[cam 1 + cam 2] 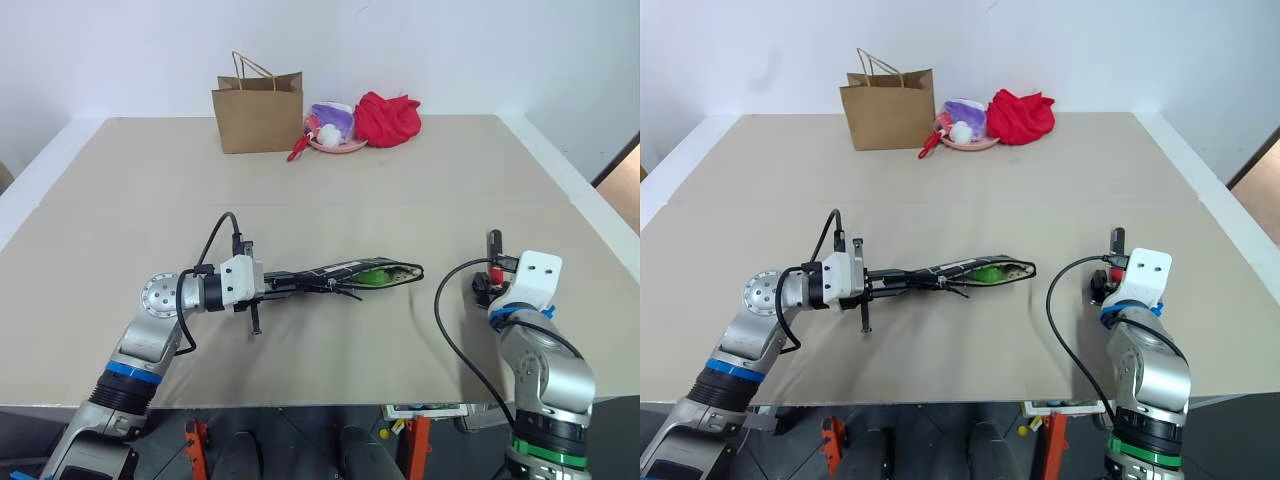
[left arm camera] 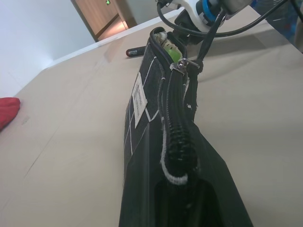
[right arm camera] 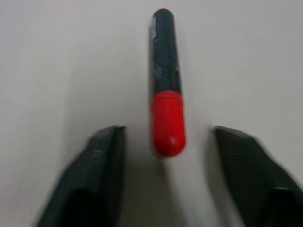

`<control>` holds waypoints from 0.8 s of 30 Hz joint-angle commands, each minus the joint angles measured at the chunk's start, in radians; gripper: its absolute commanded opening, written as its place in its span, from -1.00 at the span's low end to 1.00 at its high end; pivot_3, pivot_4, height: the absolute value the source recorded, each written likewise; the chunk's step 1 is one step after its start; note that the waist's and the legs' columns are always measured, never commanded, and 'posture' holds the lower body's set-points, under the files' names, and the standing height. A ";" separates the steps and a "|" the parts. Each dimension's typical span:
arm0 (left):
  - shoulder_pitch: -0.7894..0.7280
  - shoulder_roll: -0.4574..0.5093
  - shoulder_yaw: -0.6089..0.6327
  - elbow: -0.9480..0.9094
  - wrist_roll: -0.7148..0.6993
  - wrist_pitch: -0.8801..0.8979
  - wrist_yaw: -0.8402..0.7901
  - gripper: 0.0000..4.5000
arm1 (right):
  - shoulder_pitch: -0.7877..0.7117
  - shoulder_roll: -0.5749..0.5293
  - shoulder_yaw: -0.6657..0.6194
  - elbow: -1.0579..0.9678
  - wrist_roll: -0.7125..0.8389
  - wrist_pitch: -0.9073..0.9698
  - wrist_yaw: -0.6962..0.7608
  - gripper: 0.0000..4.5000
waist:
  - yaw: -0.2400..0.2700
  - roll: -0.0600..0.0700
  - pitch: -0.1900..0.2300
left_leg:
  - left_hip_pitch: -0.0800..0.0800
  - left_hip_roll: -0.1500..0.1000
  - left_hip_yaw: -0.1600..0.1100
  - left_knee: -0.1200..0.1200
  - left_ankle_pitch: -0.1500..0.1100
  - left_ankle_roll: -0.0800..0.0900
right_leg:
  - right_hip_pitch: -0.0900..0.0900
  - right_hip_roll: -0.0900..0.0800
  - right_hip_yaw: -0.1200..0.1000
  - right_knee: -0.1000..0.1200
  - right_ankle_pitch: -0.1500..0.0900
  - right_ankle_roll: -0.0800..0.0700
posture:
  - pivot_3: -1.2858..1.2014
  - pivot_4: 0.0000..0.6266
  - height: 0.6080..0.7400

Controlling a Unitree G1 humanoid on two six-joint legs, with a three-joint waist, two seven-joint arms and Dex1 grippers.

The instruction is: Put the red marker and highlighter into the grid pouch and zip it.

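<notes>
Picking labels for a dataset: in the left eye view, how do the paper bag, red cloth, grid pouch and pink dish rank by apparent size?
1. paper bag
2. grid pouch and red cloth: unsure; the pouch is longer but seen edge-on and nearer the camera
3. pink dish

The grid pouch (image 1: pixel 345 272), black with white grid lines and a small white label, stands on edge above the bench with its zipper partly open at the far end. The lime-green highlighter (image 1: pixel 378 276) sits inside that open mouth. The red marker (image 3: pixel 165 80), black-barrelled with a red end, lies flat on the bench, well apart from the pouch.
</notes>
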 commanded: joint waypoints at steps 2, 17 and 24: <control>-0.022 0.003 0.011 -0.026 -0.009 -0.006 0.001 -1.00 | 0.007 0.015 0.001 0.022 -0.010 -0.032 -0.013 -0.65 | 0.003 0.000 0.000 | 0.000 0.000 0.000 0.000 0.000 0.000 | 0.000 0.000 0.000 0.000 0.000 0.000 | 0.03 -0.52 1.00; -0.024 0.010 0.015 -0.025 -0.017 0.007 -0.003 -1.00 | 0.100 -0.381 0.088 -0.237 0.132 -0.187 0.568 -0.82 | -0.001 0.006 0.003 | -0.001 -0.001 0.001 -0.001 0.000 0.000 | -0.001 0.000 0.001 0.000 -0.002 0.000 | 0.03 -0.52 1.00; -0.035 0.000 0.009 -0.009 -0.017 0.004 -0.009 -1.00 | 0.101 -0.696 -0.031 -0.240 0.404 -0.167 1.035 -0.82 | -0.002 0.004 0.004 | 0.000 -0.001 0.000 0.000 0.000 0.000 | 0.001 0.000 0.001 0.000 -0.002 0.000 | 0.03 -0.52 1.00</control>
